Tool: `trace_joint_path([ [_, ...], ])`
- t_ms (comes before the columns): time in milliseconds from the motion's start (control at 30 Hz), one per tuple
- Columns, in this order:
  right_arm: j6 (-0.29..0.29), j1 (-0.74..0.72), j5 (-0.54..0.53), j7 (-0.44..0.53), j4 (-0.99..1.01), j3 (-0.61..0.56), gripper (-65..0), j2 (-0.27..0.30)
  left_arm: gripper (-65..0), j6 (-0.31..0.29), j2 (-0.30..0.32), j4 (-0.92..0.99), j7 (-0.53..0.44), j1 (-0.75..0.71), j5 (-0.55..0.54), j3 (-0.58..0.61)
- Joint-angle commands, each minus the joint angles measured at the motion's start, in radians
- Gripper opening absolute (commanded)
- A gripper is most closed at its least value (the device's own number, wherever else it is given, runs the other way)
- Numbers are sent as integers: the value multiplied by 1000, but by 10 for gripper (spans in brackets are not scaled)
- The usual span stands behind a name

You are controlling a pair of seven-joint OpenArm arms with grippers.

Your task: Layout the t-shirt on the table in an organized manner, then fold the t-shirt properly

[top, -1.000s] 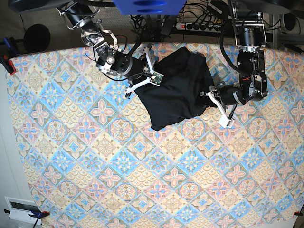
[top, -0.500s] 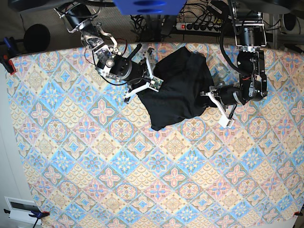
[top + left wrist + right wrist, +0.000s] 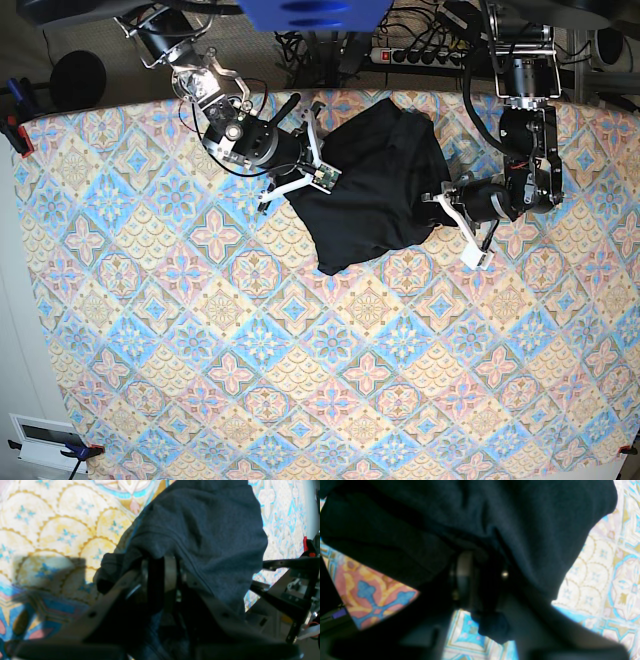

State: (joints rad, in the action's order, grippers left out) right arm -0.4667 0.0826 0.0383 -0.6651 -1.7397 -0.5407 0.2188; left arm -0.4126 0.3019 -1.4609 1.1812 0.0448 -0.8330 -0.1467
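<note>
T-shirt (image 3: 375, 190) crumpled in heap on far half of table (image 3: 300, 380), between both arms. Left gripper (image 3: 440, 205) clenched on its right edge; cloth pinched between fingers. Right gripper (image 3: 318, 170) closed on its left edge, fabric bunched inside.

The whole counter (image 3: 300, 380) is seen from overhead in the base view, looking straight down. Each wrist view is taken very close, along its own jaws, facing the shirt (image 3: 375, 190) and patterned cloth. The shirt (image 3: 200, 535) (image 3: 495, 512) is shared by all three views.
</note>
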Motion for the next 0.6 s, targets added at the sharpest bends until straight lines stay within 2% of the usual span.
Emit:
trace_joint_path([
  [0, 3, -13, -8, 20, -22, 1, -637, -2, -568, -6, 9, -16, -13, 17, -19, -4],
  [200, 3, -1, -8, 11, -130, 6, -650, 8, -568, -6, 9, -16, -14, 17, -19, -4],
  [567, 3, 122, -8, 15, -204, 11, -650, 78, -568, -7, 9, -16, -14, 17, -19, -8],
])
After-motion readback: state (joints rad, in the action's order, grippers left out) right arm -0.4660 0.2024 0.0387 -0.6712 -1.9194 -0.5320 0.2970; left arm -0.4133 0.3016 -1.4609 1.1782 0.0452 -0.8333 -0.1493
